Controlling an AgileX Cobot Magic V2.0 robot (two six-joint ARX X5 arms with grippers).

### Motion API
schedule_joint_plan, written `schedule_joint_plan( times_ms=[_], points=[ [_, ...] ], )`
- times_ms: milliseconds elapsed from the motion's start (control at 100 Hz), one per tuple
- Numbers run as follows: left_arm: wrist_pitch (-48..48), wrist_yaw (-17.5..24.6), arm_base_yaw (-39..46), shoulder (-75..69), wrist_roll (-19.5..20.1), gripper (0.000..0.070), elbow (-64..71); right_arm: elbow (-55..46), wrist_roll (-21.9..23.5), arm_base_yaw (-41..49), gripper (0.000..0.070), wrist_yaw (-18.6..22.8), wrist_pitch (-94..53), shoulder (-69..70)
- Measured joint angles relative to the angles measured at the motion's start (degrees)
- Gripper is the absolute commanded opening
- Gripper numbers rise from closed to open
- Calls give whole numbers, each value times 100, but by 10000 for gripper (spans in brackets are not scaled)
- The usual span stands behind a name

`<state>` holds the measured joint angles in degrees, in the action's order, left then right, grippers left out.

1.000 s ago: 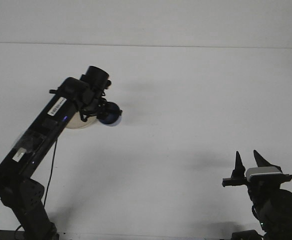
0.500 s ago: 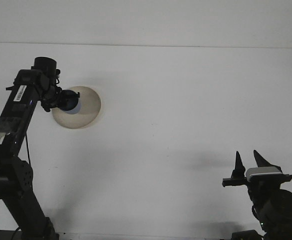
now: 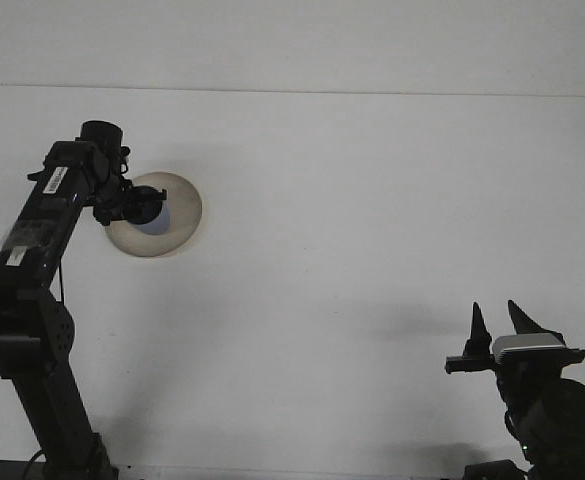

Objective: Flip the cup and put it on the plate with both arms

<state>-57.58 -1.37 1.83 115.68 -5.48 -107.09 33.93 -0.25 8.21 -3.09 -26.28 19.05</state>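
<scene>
1. Front view, far left: your left claw (image 3: 137,207) is over the plate (image 3: 177,215), which sits on the white bench (image 3: 372,200). The light blue cup (image 3: 150,210) is at the claw tip, above the plate's middle. The dark fingers partly hide the light blue cup, so you cannot tell from here whether the claw is clenched on the cup or has let go, nor whether the cup's base is touching the plate.

2. Same view, the cup's attitude: it is too hidden and small to say for sure that it is upright. If it is tilted when you release it, it may roll off the shallow plate toward the bench.

3. Same view, placement: the cup looks roughly centred over the plate, clear of the rim. Releasing there should keep the cup from catching the rim and tipping, or levering the plate up.

4. Same view, withdrawal: if you pull the left arm back before the fingers are fully clear, you could drag the cup over or slide the plate along the bench.

5. Front view, near right: your right claw (image 3: 500,322) is parked with its fingers spread apart, grasping nothing, well apart from the plate. It poses no collision risk where it stands, unless you swing it left while the left arm is over the plate.
</scene>
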Motion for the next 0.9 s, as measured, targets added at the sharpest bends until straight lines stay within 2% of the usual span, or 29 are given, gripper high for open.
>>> schedule_joint_plan(
  times_ms=[60, 120, 160, 190, 240, 660, 900],
  points=[
    [48, 2, 0, 0, -2, 173, 0, 0, 0, 0, 347, 2, 0, 0],
    [81, 2, 0, 0, -2, 348, 0, 0, 0, 0, 347, 0, 0, 0],
    [76, 4, -2, 0, -2, 434, 0, 0, 0, 0, 347, 0, 0, 0],
    [76, 4, -2, 0, 0, 474, 0, 0, 0, 0, 347, 2, 0, 0],
    [61, 4, 0, 0, -2, 504, -24, 0, 0, 0, 347, 0, 0, 0],
    [-1014, 7, 26, -11, -114, 509, -1637, 0, 0, 0, 347, 0, -2, 0],
    [-1443, 9, 4, -422, -131, 508, -1633, 0, 0, 0, 347, 0, -4, 0]
  ],
)
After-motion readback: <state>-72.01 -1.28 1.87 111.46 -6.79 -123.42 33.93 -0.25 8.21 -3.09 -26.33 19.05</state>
